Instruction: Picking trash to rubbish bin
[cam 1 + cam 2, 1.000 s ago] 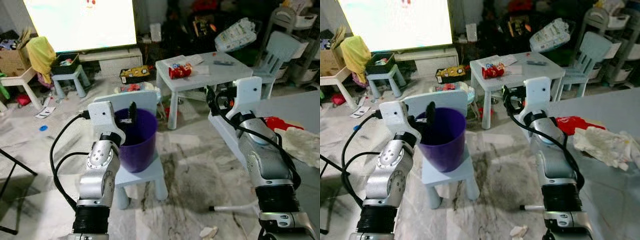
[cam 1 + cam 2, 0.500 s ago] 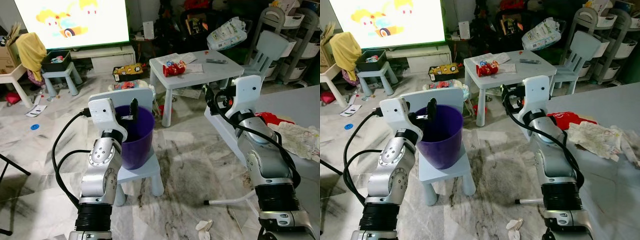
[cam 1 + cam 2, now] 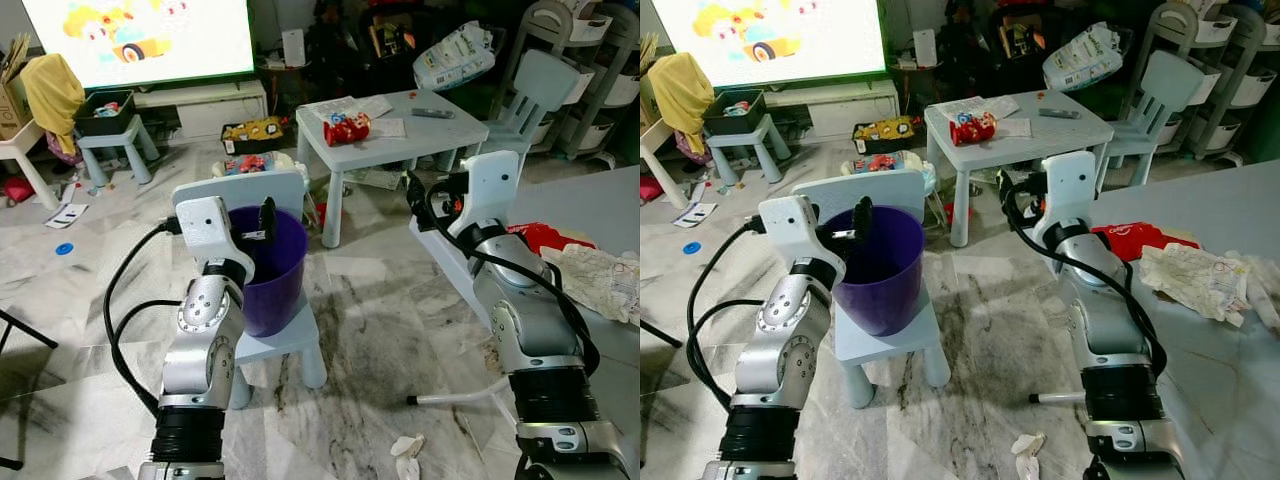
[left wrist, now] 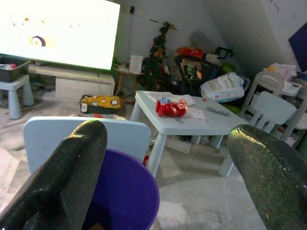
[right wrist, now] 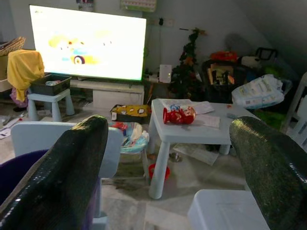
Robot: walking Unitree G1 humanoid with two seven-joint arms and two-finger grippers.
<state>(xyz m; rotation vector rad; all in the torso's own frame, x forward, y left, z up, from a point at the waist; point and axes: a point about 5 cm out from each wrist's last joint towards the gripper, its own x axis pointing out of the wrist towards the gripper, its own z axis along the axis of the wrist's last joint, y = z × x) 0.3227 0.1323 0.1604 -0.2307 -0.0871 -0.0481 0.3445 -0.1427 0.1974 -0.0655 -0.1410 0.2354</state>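
A purple bin [image 3: 272,270] stands on a small light-blue chair [image 3: 290,340] straight ahead. My left gripper [image 3: 264,220] hangs open over the bin's near rim with nothing between its fingers [image 4: 72,172]. My right gripper [image 3: 418,195] is raised to the right of the bin, open and empty; its view looks toward the low table. A red snack packet [image 3: 347,128] lies on that white low table [image 3: 430,135] behind the bin. A crumpled white scrap [image 3: 405,452] lies on the floor near my feet. Crumpled paper [image 3: 600,275] and a red wrapper [image 3: 535,237] rest on the grey surface at my right.
A lit TV [image 3: 140,40] stands at the back left, with small stools [image 3: 100,140] and a toy box [image 3: 250,130] below it. A light-blue chair [image 3: 540,85] and shelves [image 3: 600,60] are at the back right. A white leg of the grey table at my right stands on the marble floor.
The whole view has shifted slightly as the camera moved, and the TV picture has changed. Both grippers keep their poses, the left one still over the bin rim.
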